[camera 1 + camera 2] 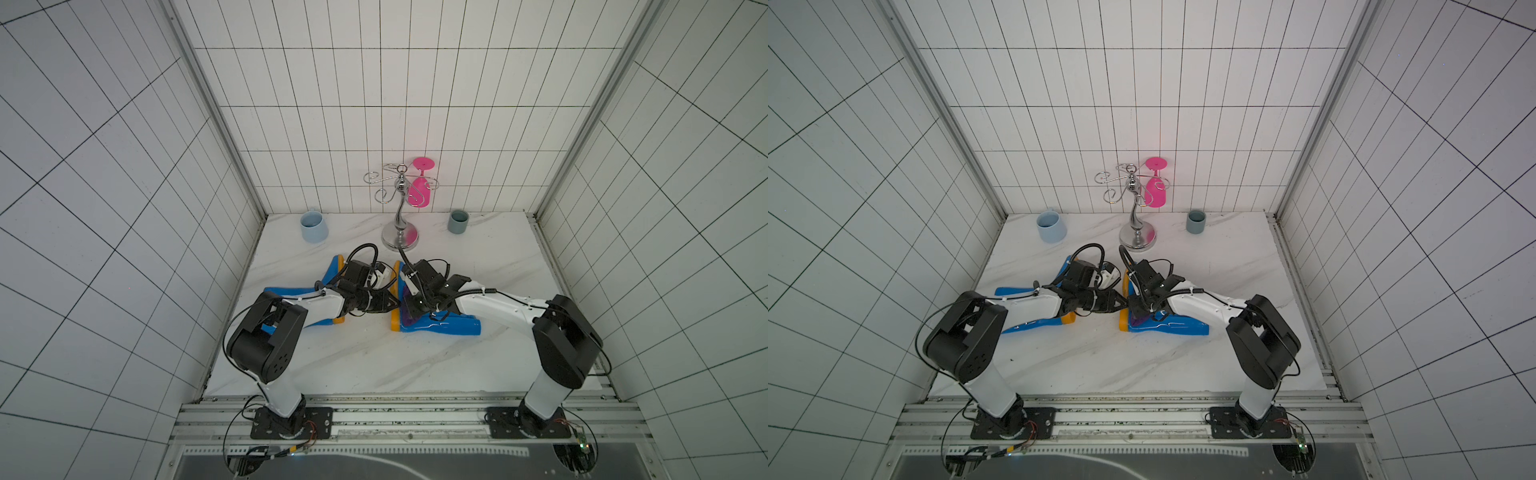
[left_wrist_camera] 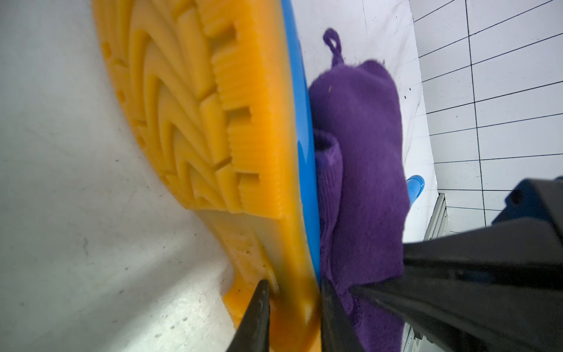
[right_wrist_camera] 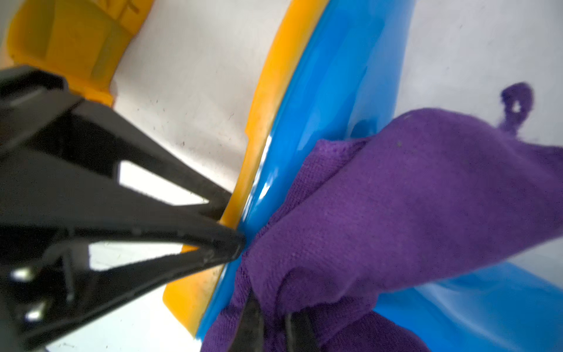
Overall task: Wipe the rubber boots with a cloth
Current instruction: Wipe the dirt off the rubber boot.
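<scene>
**Top views**
- Item 1: rubber boots (image 1: 1177, 329), a blue pair. Both lie on their sides mid-tabletop (image 1: 374, 365) with their soles facing each other. I log the left boot (image 1: 286, 290) with its shaft toward 9 o'clock and the right boot (image 1: 453, 327) with its shaft toward 3 o'clock.
- Item 2: cloth (image 1: 410, 322), purple, lying on the right boot's foot.
- Item 3: left end effector (image 1: 395, 306), with its tips at the right boot's sole. The right end effector (image 1: 411, 311) sits over the cloth. I cannot read either grip from here.
- Item 4: pale-blue mug (image 1: 313, 226) at 11 o'clock. A chrome glass rack (image 1: 400, 239) carrying a pink glass (image 1: 417, 192) stands at 12, and a grey cup (image 1: 458, 221) at 1.

**Left wrist**
- Left end effector (image 2: 294, 285): one finger sits on each side of the orange sole (image 2: 213, 122), pinching its edge. The cloth rests against the blue upper.

**Right wrist**
- Right end effector (image 3: 272, 314): the fingers are pressed together on a bunched fold of cloth. The cloth touches the blue upper just beside the sole rim.
</scene>
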